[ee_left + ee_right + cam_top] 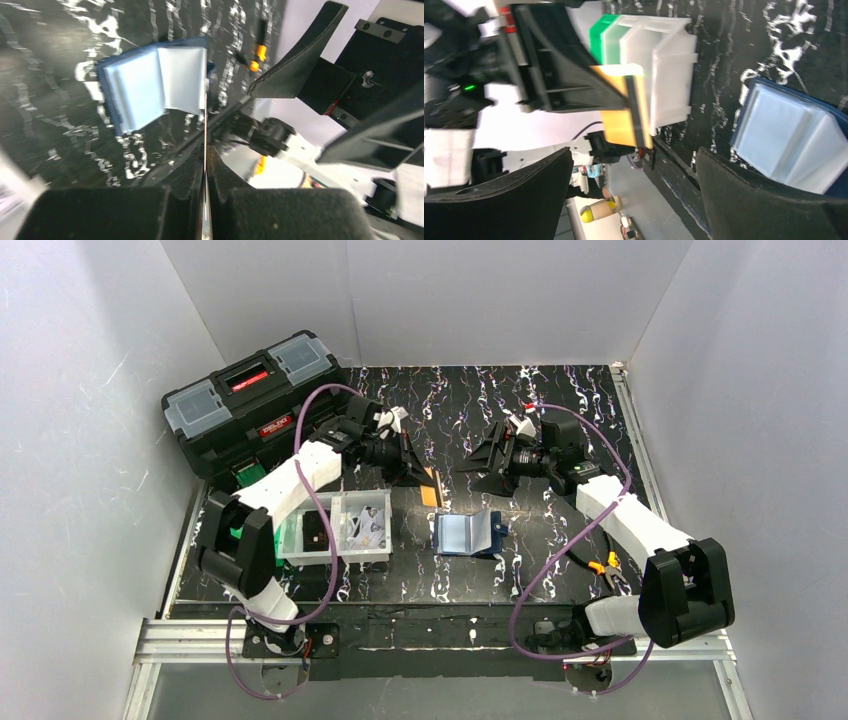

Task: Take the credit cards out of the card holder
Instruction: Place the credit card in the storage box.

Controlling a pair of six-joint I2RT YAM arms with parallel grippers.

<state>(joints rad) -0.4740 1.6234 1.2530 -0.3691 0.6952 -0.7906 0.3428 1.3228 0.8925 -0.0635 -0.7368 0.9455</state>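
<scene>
Pinched hard in the left gripper (422, 480): one orange credit card (430, 490), held off the table (560, 410) and, from the left wrist, showing only as a thin edge. Opposite it, spread wide and carrying nothing, the right gripper (480, 468). Just below both in the top view, lying open on the table, the navy card holder (468, 533), pockets pale (further cards inside: impossible to tell). Looks like a handover or a drop-off to come. Risks from here: losing the card out of even so deep a bite on a slick face; knocking the two grippers together while closing in; dropping short of the clear bin (340, 525); shoving the unpinned holder on the next reach
</scene>
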